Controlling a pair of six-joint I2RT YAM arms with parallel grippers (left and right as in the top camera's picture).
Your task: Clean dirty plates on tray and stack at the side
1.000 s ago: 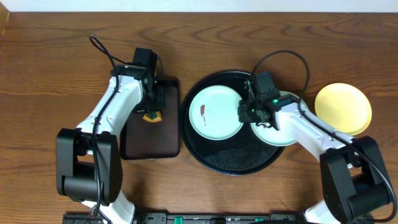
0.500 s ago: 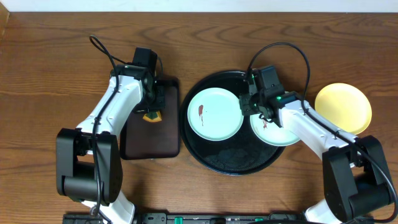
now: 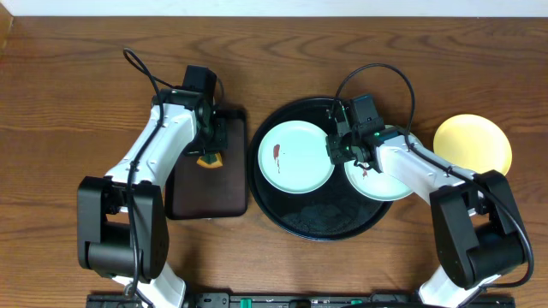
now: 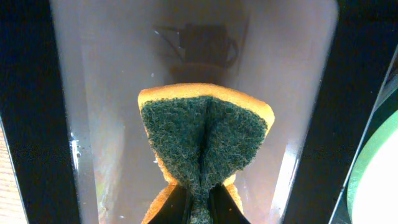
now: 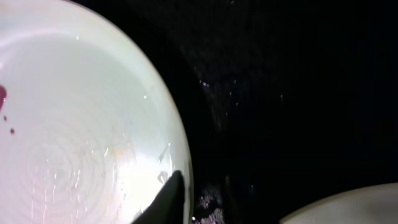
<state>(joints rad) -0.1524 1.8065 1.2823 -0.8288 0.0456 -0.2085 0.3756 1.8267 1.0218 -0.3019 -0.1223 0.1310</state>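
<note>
Nudged slightly forward since a second ago, the right jaws sit low over the round tray (image 3: pixel 317 221), at the right rim of the left mint plate (image 3: pixel 291 167). One fingertip (image 5: pixel 166 196) lies over that rim. The other shows faintly against the black, and they are part open and not gripping. The right arm (image 3: pixel 411 167) reaches in from the right, its forearm crossing the right mint plate (image 3: pixel 381 184). Both mint plates lie on the tray, each smeared. The yellow plate (image 3: pixel 473 150) lies on the tabletop (image 3: pixel 68 103), right of the tray. Unmoved, the left jaws pinch the sponge (image 4: pixel 205 134) tight above the rectangular tray (image 3: pixel 205 192), with the left arm (image 3: pixel 163 141) stretched forward.
</note>
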